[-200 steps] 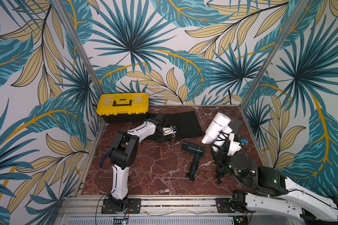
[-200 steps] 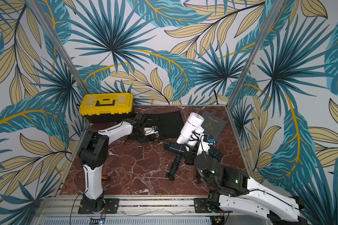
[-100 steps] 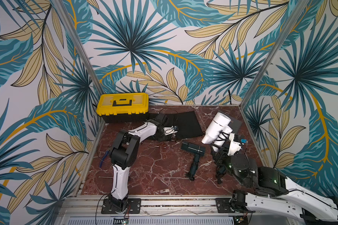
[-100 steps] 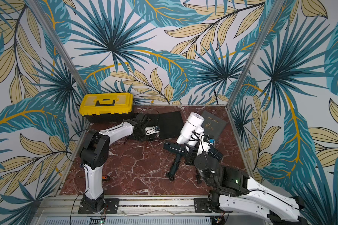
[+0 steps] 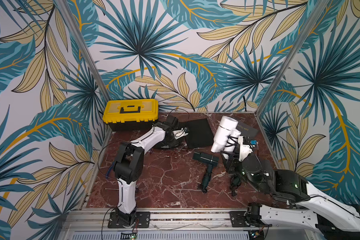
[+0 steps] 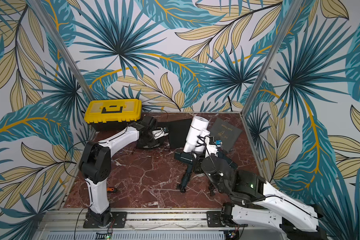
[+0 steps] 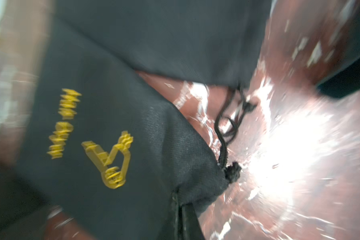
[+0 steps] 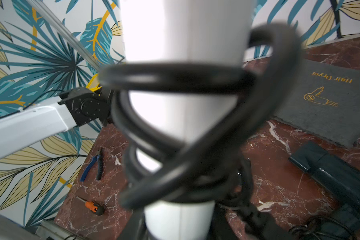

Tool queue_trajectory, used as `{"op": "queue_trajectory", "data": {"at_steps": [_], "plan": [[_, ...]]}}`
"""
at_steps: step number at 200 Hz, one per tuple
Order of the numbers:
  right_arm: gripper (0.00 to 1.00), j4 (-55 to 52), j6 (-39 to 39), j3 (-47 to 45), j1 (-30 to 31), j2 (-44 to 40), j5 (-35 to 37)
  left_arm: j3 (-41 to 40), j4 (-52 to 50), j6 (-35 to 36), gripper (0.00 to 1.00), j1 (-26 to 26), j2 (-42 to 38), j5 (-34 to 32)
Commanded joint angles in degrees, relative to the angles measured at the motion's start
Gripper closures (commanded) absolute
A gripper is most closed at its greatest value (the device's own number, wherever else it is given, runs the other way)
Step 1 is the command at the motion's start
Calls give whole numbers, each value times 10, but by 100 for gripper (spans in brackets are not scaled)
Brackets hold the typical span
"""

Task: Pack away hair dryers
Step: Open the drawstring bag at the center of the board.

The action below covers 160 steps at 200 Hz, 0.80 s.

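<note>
Left gripper: pressed together, low over printed black pouch beside yellow toolbox; fabric pinched or not, cannot tell.
Right gripper: clamped on handle of white dryer; cord looped round handle, barrel tilted, raised off desk.
Dark dryer: flat on desk between arms, just beside white one.
Second dark dryer: on desk near grey pouch, partly hidden.

Palm-leaf wallpaper, red marble floor
</note>
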Motion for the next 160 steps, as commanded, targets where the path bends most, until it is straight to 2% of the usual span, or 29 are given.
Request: {"op": "queue_trajectory", "data": {"at_steps": [1,37,78,160], "plan": [[100,-6,-34,33,-5,40,-64,54,-47,-75,100,-2,-55,39],[100,-7,-36,74,-28,132,-196,114,-80,-146,100,-3,-71,58],[100,15,-50,86,-30,196,-254,132,-92,-191,100,-4,-78,50],[100,-1,-55,106,-52,294,-252,142,-114,-254,100,-10,-123,104]]}}
